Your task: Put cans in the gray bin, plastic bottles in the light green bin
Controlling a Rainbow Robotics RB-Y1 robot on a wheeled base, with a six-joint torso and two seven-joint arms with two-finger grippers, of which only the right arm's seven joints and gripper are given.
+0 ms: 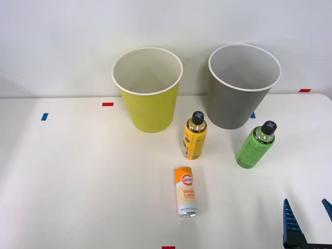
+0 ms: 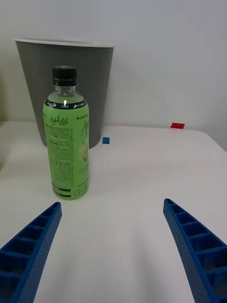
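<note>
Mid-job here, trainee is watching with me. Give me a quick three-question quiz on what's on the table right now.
1. True or false: the can stands upright.
2. Which bin is right behind the green bottle? A) gray bin B) light green bin
3. Fill in: the right gripper is ____, with nothing between its fingers.

Key
1. False: it lies on its side, nearer the robot than the yellow bottle.
2. A, as the wrist view shows the gray bin behind the bottle.
3. Open.
</note>
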